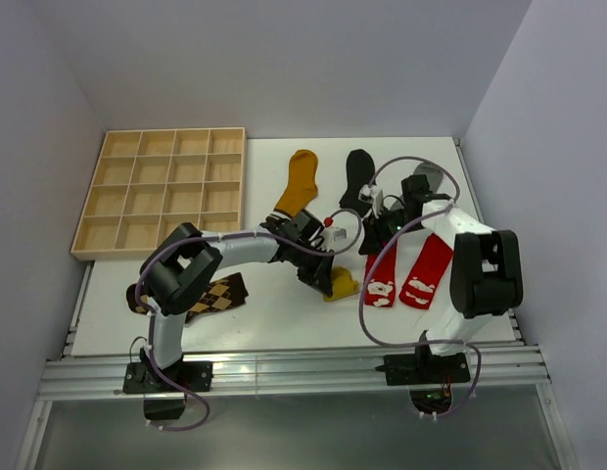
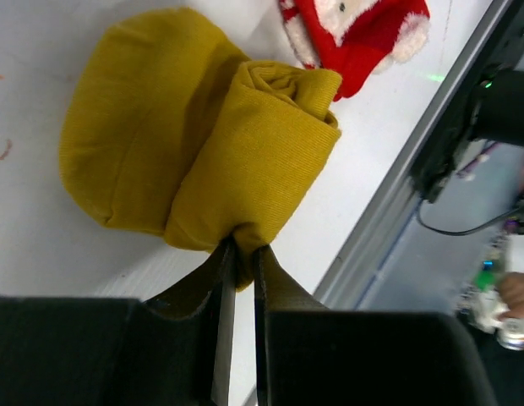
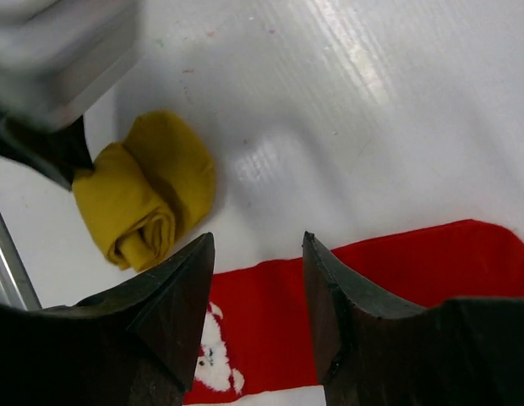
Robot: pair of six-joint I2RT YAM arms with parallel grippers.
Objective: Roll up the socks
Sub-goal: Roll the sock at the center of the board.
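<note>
Two-arm sock-rolling station, seen from above and from both wrists. The left claw (image 2: 242, 252) is closed on one end of the mustard roll (image 2: 207, 144), which lies on the white table (image 1: 284, 323) near the front edge, between the two arms. The roll's long axis runs straight away from the left claw's tips. Its spiral end faces outward toward the red socks (image 1: 406, 274), and an unrolled flap lies flat on the table beside it. In the top view the left claw (image 1: 321, 271) is plainly the nearer of the two to the roll.

The right claw (image 3: 255, 249) stands open with nothing between its jaws, over the red socks (image 3: 397, 279). From there the mustard roll (image 3: 148, 199) lies off to its left, just beside the red fabric but apparently not touching it.

The red socks lie flat, side by side. A flat mustard sock (image 1: 302, 181) and a black sock (image 1: 357, 176) lie at the back of the table. A grey sock (image 1: 428, 178) seems to lie behind the right arm, largely hidden. A brown argyle sock (image 1: 217, 294) lies beneath the left arm.

The wooden grid tray (image 1: 166, 192) sits at the back left, well apart from the roll, and no sock shows in any of its compartments.
</note>
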